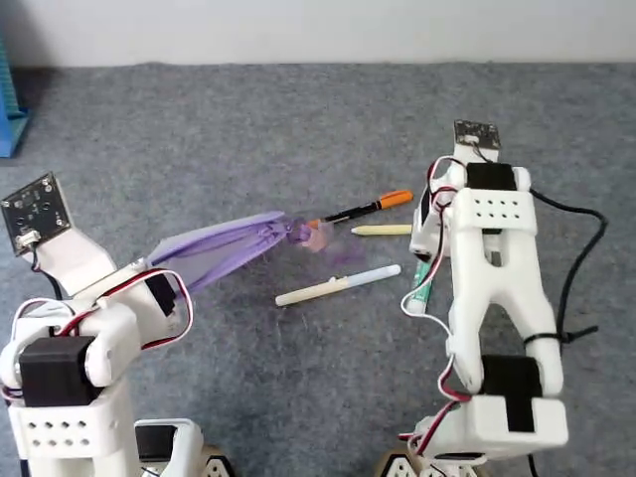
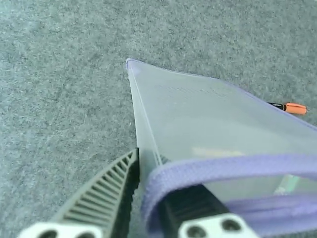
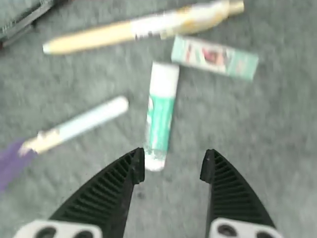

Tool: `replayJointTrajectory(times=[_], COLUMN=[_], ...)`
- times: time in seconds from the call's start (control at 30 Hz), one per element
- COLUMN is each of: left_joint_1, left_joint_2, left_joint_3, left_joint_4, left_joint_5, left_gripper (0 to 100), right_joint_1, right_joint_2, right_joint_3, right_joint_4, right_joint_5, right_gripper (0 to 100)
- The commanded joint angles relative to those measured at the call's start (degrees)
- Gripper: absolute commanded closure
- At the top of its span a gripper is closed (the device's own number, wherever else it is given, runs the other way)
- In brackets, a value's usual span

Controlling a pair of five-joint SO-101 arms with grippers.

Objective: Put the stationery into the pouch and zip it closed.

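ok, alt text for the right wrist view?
The right gripper hangs open above grey carpet, a green-and-white tube lying just ahead of it. Farther off lie a yellow pen, a small green pack and a white pen; a purple corner of the pouch shows at the edge.

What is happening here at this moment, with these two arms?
Two robot arms are working on packing stationery. The left gripper is shut on one edge of the translucent, purple-trimmed pouch. The right gripper is open just above the end of a green and white tube. A yellow pen, a white marker, an orange-capped pen and a small green packet lie loose on the grey table.
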Motion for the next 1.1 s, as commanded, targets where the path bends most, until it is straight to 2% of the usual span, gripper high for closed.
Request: replayJointTrajectory(times=[0.0,0.5,0.53,0.6,0.63,0.7,0.8,1.07], left_joint_1=[-0.2,0.2,0.2,0.2,0.2,0.2,0.2,0.2], left_joint_2=[-0.2,-0.3,-0.3,-0.3,-0.3,-0.3,-0.3,-0.3], left_joint_3=[-0.7,-0.7,-0.7,-0.7,-0.7,-0.7,-0.7,-0.7], left_joint_4=[0.2,0.3,0.3,0.3,0.3,0.3,0.3,0.3], left_joint_5=[0.6,0.7,0.7,0.6,0.6,0.6,0.7,0.7], left_gripper=[99,99,99,99,99,99,99,99], right_joint_1=[-0.4,-1.3,-1.3,-1.3,-1.3,-1.3,-1.4,-2.0], right_joint_2=[2.6,21.2,22.0,22.5,22.1,20.7,16.1,-5.2], right_joint_3=[-0.5,-0.5,-0.5,-0.5,-0.5,-0.5,-0.5,-0.4], right_joint_4=[-4.6,-16.8,-16.7,-16.7,-16.2,-13.1,-8.8,4.4], right_joint_5=[-0.6,-0.5,0.4,4.0,5.6,6.8,6.9,7.1], right_gripper=[80.9,82.1,85.0,96.9,99.8,96.2,98.6,99.1])
